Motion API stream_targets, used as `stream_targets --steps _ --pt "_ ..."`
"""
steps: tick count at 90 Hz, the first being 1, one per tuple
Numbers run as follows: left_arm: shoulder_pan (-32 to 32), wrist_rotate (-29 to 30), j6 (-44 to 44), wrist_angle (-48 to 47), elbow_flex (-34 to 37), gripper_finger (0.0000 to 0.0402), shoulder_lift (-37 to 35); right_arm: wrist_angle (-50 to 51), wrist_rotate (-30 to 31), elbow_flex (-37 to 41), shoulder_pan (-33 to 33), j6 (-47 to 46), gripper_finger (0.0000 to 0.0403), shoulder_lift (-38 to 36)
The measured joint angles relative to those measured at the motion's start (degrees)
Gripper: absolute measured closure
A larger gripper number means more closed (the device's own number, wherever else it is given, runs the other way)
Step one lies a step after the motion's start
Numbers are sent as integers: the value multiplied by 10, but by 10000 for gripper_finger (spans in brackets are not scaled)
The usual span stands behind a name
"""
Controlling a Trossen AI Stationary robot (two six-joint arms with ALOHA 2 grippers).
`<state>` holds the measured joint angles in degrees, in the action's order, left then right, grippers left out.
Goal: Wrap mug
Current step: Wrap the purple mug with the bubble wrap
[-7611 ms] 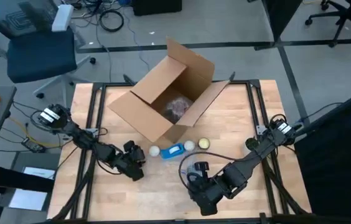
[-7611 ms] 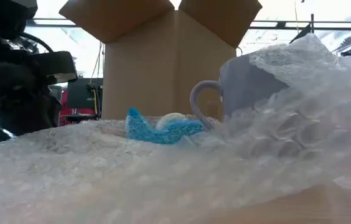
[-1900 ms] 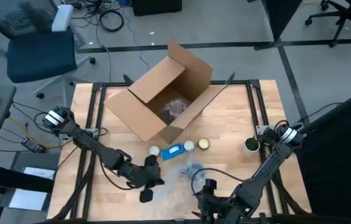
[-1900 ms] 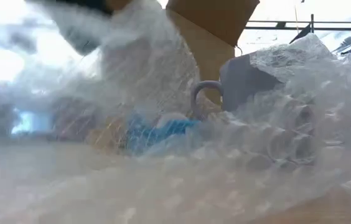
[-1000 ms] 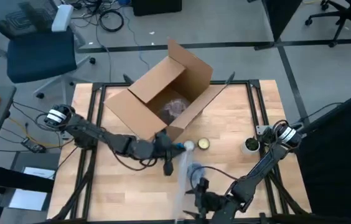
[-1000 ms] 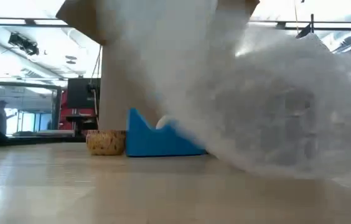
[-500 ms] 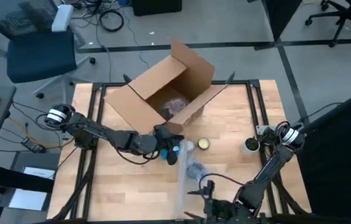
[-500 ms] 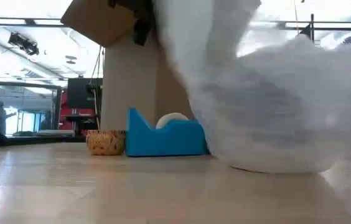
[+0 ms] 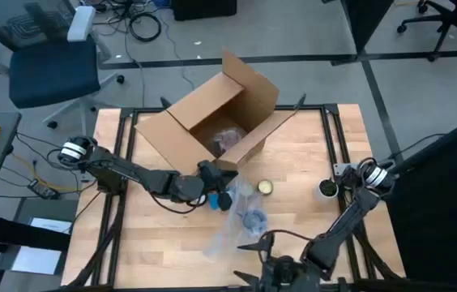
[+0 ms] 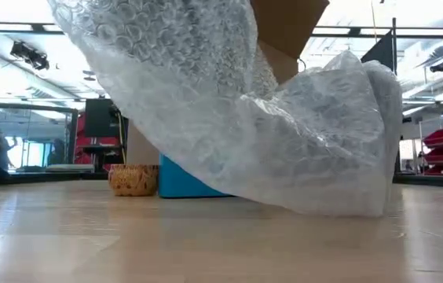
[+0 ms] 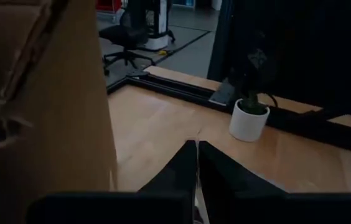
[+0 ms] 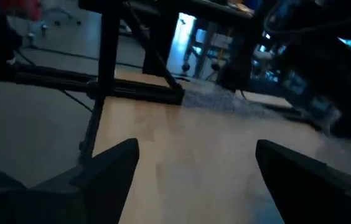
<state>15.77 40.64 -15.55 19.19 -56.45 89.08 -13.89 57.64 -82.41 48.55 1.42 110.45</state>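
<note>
Cardboard box (image 9: 212, 122) holding crumpled wrap, left gripper (image 9: 222, 197) jaws clenched on bubble wrap (image 9: 241, 212), right gripper (image 12: 191, 180) jaws released.

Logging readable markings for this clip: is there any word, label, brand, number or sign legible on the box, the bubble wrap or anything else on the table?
None can be read.
Cardboard box: plain brown, no print visible.
Bubble wrap: clear, no label.
Blue object behind the wrap: no lettering visible.
White plant pot: unmarked.
Left gripper and right gripper: no markings visible.
</note>
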Motion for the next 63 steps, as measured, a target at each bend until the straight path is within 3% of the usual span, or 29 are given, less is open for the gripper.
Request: stream_targets --steps 16,38,51,63 --pt "0 -2 1 32 1 402 0 -55 -165 0 -44 30 97 0" --pt "11 -85 -1 131 2 402 1 -66 -208 0 -46 36 97 0" --pt "12 -122 -1 157 2 402 1 -78 -196 0 -26 43 97 0" --pt "16 -153 -1 157 2 402 6 -75 -78 0 -4 61 97 0"
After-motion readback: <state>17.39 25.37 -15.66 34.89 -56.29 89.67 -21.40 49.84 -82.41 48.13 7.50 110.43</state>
